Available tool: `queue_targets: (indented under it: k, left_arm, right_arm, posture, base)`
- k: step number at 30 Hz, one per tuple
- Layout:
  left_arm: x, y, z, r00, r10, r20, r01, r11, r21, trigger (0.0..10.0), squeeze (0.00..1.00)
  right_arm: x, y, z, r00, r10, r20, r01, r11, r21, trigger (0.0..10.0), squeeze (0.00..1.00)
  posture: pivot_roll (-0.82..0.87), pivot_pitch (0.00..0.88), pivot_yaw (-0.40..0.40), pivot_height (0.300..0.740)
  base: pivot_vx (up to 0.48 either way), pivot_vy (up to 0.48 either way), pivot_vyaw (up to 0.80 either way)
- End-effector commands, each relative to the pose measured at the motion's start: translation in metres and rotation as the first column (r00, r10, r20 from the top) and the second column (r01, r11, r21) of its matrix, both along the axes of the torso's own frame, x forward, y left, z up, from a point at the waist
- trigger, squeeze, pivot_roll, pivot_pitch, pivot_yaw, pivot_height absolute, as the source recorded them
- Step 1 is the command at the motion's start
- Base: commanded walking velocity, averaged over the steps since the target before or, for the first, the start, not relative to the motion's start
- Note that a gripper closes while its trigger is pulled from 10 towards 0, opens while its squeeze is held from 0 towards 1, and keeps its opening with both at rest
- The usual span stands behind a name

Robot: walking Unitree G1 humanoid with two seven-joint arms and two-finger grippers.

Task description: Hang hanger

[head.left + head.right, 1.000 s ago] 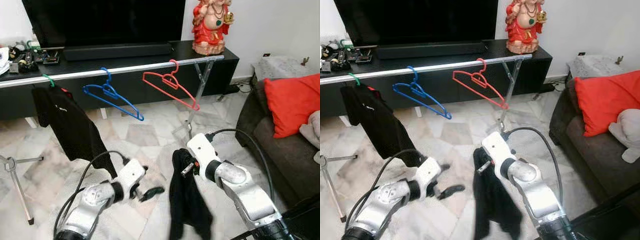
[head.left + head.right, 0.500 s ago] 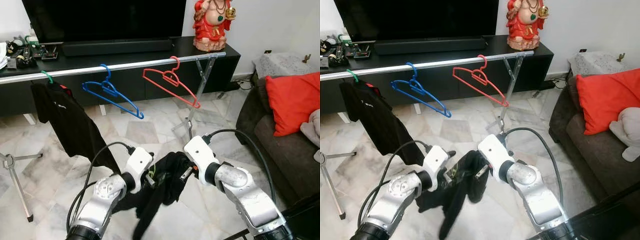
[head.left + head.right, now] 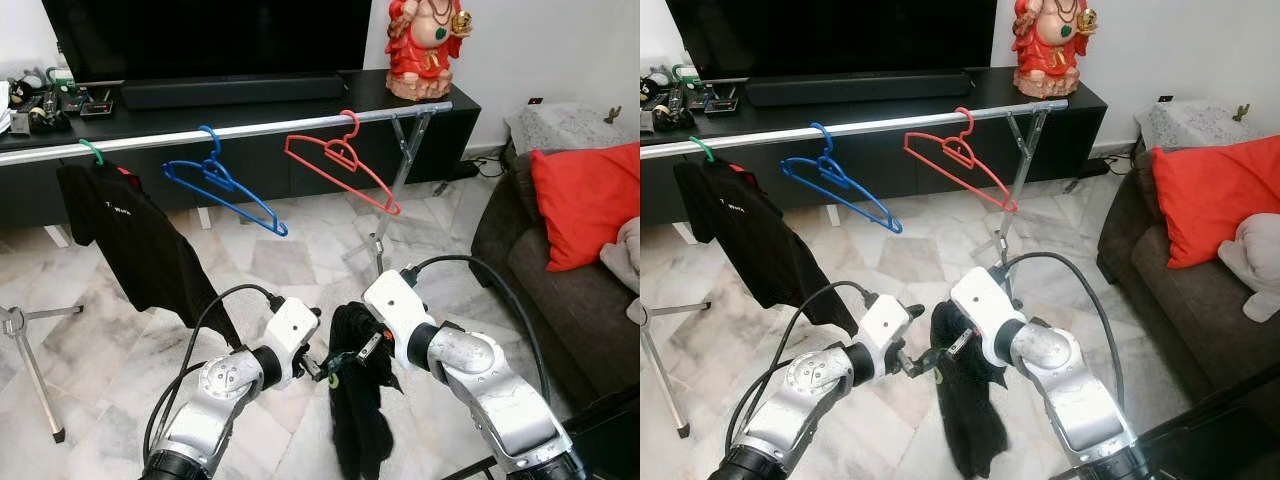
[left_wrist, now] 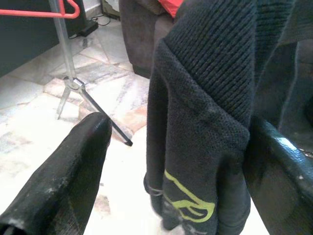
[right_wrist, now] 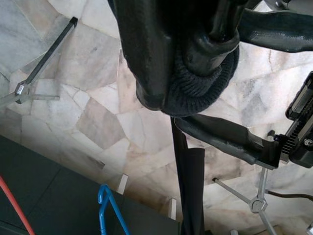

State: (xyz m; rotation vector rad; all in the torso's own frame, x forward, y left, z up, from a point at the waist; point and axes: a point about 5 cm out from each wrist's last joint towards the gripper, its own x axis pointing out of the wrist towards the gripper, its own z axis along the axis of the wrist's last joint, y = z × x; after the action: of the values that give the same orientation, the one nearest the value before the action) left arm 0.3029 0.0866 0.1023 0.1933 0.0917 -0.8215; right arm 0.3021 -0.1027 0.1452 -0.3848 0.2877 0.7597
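Both grippers meet at a black knitted garment low over the pale marble floor.

The right gripper pinches its top; the left gripper stands wide, fingers either side of the cloth. Beyond, a silver rail carries a blue plastic hanger, a red plastic hanger and a hung black T-shirt. A dark sofa stands on the right.

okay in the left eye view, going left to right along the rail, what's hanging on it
Black shirt on a green hook, then blue hanger, then red hanger.
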Motion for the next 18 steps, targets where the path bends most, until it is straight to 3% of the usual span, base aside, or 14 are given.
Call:
queue_targets:
  k: [1,18]
  left_arm:
    - [-0.0014,-0.0003,0.0014,1.000,-0.007,0.003,0.007,1.000,-0.009,0.0,0.00]
    - [-0.0007,-0.0005,0.0039,1.000,0.009,0.004,-0.009,0.999,-0.042,0.0,0.00]
  right_arm:
    - [-0.0025,0.0026,0.0082,0.999,0.020,0.031,-0.021,1.000,0.015,10.0,0.00]
    - [-0.0019,-0.0006,0.0085,0.999,0.013,0.039,-0.013,1.000,0.005,10.0,0.00]
  posture:
    - [-0.09,0.147,-0.028,0.740]
    - [-0.09,0.145,-0.030,0.740]
  base:
    - [0.000,0.000,0.00]
    - [0.000,0.000,0.00]
